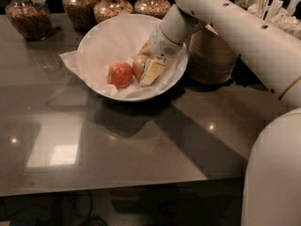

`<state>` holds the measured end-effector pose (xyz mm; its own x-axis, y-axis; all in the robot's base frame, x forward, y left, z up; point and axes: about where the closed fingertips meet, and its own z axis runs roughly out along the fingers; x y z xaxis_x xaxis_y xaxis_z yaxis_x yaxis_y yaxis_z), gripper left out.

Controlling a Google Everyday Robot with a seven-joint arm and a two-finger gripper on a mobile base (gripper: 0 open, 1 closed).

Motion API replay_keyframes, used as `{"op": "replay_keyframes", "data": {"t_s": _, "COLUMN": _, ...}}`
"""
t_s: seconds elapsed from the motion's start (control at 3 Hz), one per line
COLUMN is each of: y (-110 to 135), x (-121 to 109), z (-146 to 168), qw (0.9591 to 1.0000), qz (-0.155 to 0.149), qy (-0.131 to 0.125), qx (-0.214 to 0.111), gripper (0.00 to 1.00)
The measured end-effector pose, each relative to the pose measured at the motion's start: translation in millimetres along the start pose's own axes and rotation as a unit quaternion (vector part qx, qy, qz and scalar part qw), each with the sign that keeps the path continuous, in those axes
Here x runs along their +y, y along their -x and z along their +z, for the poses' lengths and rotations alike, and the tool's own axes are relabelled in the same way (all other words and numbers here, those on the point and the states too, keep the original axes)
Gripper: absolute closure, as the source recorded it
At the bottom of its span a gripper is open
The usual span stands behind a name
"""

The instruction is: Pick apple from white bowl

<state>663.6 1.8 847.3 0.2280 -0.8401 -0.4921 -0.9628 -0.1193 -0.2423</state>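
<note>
The white bowl, lined with crinkled white paper, stands at the back of the grey table. In it lie a red-orange round fruit and, just to its right, the yellowish-tan apple. My gripper reaches down into the bowl from the right, at the apple's right side. It is open. One cream fingertip lies against the apple's front right and the other sits behind it. The apple rests on the paper, partly hidden by the near finger.
A stack of beige paper bowls stands right of the white bowl, under my arm. Glass jars of brown food line the back edge. Utensils stand at the back right. My white base fills the lower right.
</note>
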Motion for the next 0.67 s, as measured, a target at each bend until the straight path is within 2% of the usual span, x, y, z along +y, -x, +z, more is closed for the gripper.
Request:
{"op": "replay_keyframes", "data": {"t_s": 0.33, "y": 0.0, "x": 0.0, "z": 0.0, "qw": 1.0000, "qz": 0.000, "qy": 0.000, "qx": 0.000, "gripper": 0.55}}
{"op": "replay_keyframes", "data": {"t_s": 0.67, "y": 0.0, "x": 0.0, "z": 0.1, "qw": 1.0000, "qz": 0.000, "qy": 0.000, "qx": 0.000, "gripper": 0.79}}
